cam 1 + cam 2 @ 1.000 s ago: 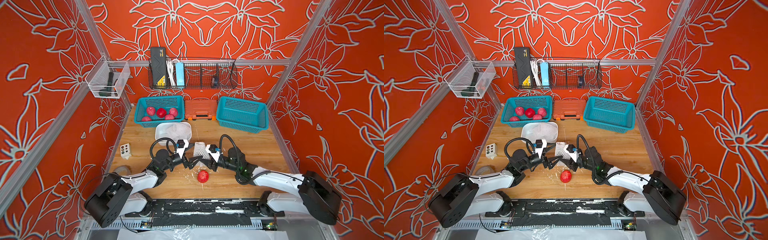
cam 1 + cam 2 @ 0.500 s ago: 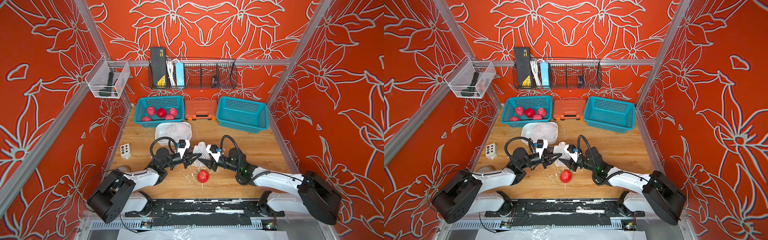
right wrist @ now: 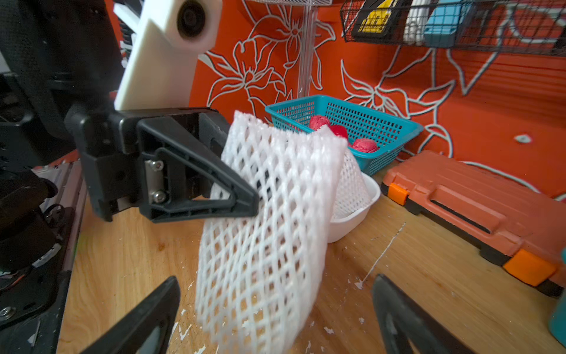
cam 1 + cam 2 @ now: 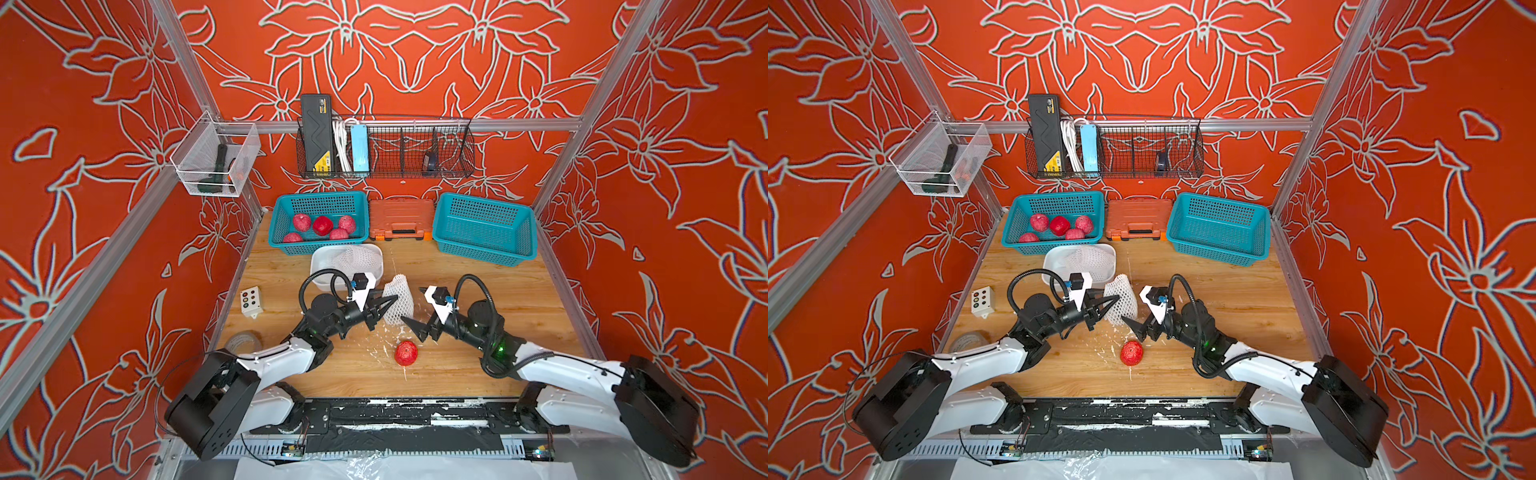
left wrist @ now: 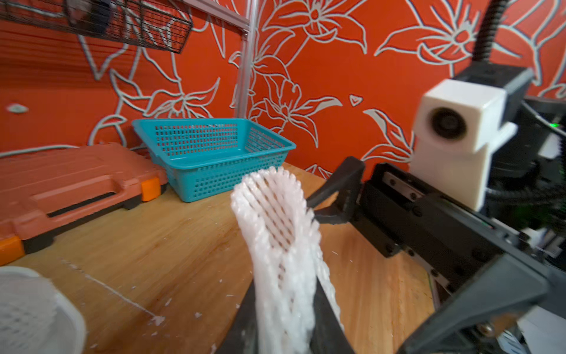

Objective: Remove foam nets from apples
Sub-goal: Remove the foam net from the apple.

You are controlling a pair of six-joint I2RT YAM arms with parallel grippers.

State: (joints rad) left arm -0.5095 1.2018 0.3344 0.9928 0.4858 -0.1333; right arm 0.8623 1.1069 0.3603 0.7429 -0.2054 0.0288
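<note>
1. Walls (image 4: 415, 50): orange panels printed with pale outlined flowers, joined by aluminium rails.
2. Table (image 4: 478, 291): flat board with light wood grain.
3. Left arm (image 4: 282, 357) and right arm (image 4: 569, 370): white shells, black joints and ribbed black cables. They meet over mid-table.
4. Rack (image 4: 386, 149): black wire, on the back wall. It holds a black pack with a yellow label (writing unreadable), white cable and a blue block.
5. Two teal lattice baskets stand at the back. The left basket (image 4: 276, 220) holds five red apples (image 4: 322, 226); the right basket (image 4: 484, 226) stands to the right of the case.
6. Case (image 4: 401, 220): orange moulded plastic with ribs and orange latches, between the baskets.
7. Tub (image 4: 320, 266): white and smooth, with rounded corners, in front of the left basket. It holds nets (image 4: 353, 257).
8. Left gripper (image 4: 388, 305): black tapered fingers pinched on the side of the net.
9. Right gripper (image 4: 415, 307): jaws spread wide and holding nothing. The net hangs before the gap and blocks the wrist view.
10. Net (image 4: 399, 297): white foam mesh with diamond holes, a limp tube held above the table between the two grippers.
11. Apple (image 4: 406, 353): round, red and bare, on the table just in front of the grippers.
12. Button box (image 4: 250, 300) and tape roll (image 4: 245, 340): at the table's left edge.
13. Crumbs (image 4: 384, 328): white foam flecks scattered beneath the net.
</note>
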